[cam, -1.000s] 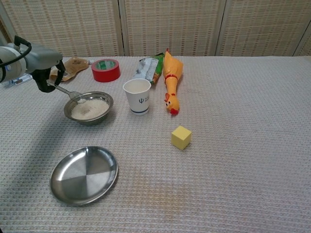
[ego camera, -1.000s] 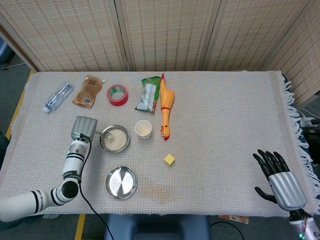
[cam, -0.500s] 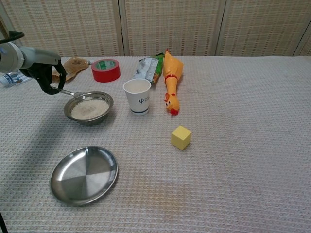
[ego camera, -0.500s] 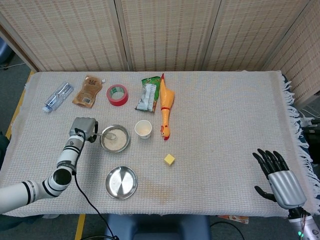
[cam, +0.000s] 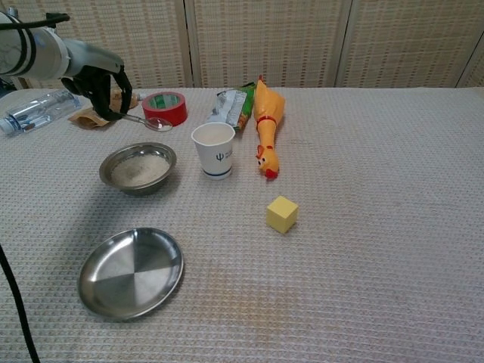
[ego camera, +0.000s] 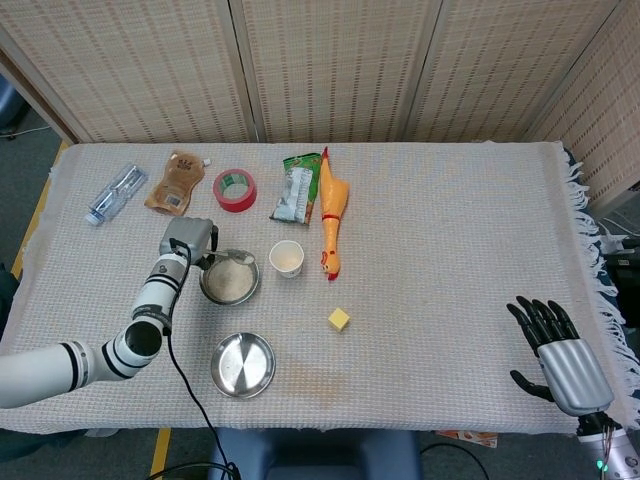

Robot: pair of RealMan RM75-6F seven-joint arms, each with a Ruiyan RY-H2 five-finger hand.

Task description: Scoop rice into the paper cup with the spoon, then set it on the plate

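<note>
Overhead, one left robot hand [cam: 98,79] gripping one metal spoon [cam: 147,121] above one steel rice bowl [cam: 138,167], one white paper cup [cam: 213,150] with blue logo, one round steel plate [cam: 131,271], right robot hand [ego camera: 556,350] empty, fingers spread

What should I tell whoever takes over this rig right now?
Left hand: holds the metal spoon, raised above the steel bowl of rice, bowl end toward the white paper cup. Whether it carries rice is too small to tell.
Right hand: open, idle at the table's near right edge.
The cup stands right of the bowl, upright; its contents are unclear. The round steel plate sits empty in front of the bowl.
Done: spoon is lifted out of the bowl.
Left: tip the rice into the cup, then set it on the plate.
</note>
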